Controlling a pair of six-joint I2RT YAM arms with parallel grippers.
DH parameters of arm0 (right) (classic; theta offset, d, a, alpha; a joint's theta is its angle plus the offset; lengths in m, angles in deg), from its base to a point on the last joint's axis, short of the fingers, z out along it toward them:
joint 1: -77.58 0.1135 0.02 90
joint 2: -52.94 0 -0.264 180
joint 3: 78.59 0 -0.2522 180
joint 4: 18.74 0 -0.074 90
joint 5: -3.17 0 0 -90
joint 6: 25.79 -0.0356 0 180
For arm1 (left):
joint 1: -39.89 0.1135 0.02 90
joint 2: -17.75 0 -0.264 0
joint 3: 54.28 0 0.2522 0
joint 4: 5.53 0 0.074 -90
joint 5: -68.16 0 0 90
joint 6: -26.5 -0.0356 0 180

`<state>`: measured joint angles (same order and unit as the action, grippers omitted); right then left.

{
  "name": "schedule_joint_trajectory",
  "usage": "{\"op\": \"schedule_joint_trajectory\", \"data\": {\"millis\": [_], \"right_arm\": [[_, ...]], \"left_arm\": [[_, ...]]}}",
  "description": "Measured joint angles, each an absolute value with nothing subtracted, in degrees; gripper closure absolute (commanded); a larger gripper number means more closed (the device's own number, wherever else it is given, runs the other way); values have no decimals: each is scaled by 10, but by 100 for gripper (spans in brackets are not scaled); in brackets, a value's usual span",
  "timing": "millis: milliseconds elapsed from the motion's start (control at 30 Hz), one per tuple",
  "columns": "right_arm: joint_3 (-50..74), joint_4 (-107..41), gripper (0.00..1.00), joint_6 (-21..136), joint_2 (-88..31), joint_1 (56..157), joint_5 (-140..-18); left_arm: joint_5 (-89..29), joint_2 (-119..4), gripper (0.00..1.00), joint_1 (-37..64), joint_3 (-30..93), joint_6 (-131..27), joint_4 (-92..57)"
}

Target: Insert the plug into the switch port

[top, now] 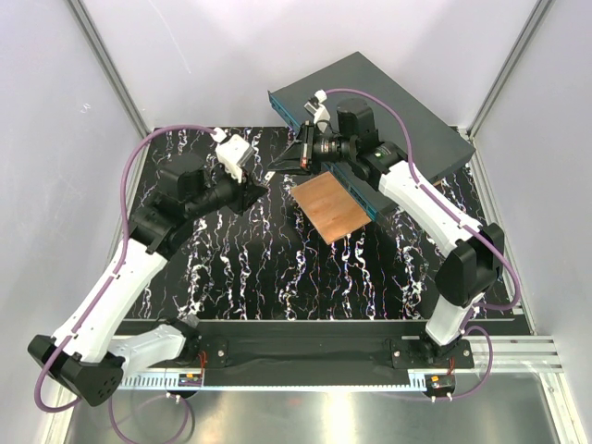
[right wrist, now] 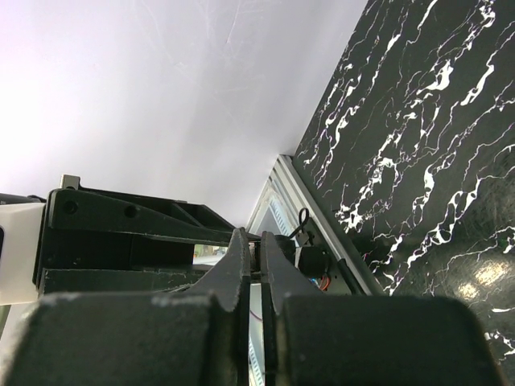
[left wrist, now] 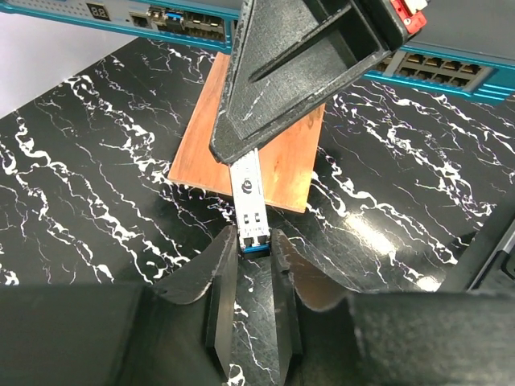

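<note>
The plug [left wrist: 248, 197] is a small silver module with a blue end, held in the air over the black marble mat. My left gripper [left wrist: 253, 244] is still part open around its blue end, with a fingertip on each side of it. My right gripper [top: 282, 163] comes from the far side, and its black fingers [left wrist: 298, 72] close over the plug's other end. In the right wrist view the right gripper [right wrist: 254, 245] shows only a thin gap. The switch ports [left wrist: 434, 68] line the teal face of the dark-grey box [top: 398, 102], beyond both grippers. The plug [top: 269, 176] is barely visible from above.
A copper-brown square plate [top: 330, 205] lies flat on the mat under and just beyond the plug, in front of the teal face [top: 363, 192]. White walls with metal rails enclose the mat. A purple cable runs along each arm.
</note>
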<state>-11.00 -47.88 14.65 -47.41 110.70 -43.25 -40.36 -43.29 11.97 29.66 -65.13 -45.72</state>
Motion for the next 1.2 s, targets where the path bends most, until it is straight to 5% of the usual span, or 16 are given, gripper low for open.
{"op": "schedule_joint_trajectory", "data": {"millis": [367, 500, 567, 633, 667, 800, 1033, 1200], "right_arm": [[-109, -477, 100, 137, -474, 1117, -446], [-109, -477, 100, 134, -474, 1119, -455], [-109, -477, 100, 134, -474, 1119, -458], [-109, -475, 88, 134, -474, 1119, -459], [-108, -474, 69, 134, -474, 1119, -459], [-109, -476, 33, 143, -474, 1119, -455], [-157, -534, 6, 233, -474, 1064, -453], [-221, -604, 0, 355, -466, 961, -457]], "left_arm": [[-363, -439, 69, 107, 297, -655, -457], [-349, -445, 78, 102, 297, -656, -457], [-344, -446, 92, 100, 297, -659, -457], [-340, -446, 100, 100, 297, -663, -456], [-340, -446, 100, 100, 297, -664, -456], [-340, -446, 100, 100, 297, -668, -462], [-355, -448, 100, 101, 306, -720, -513], [-380, -519, 100, 101, 416, -783, -593]]}}
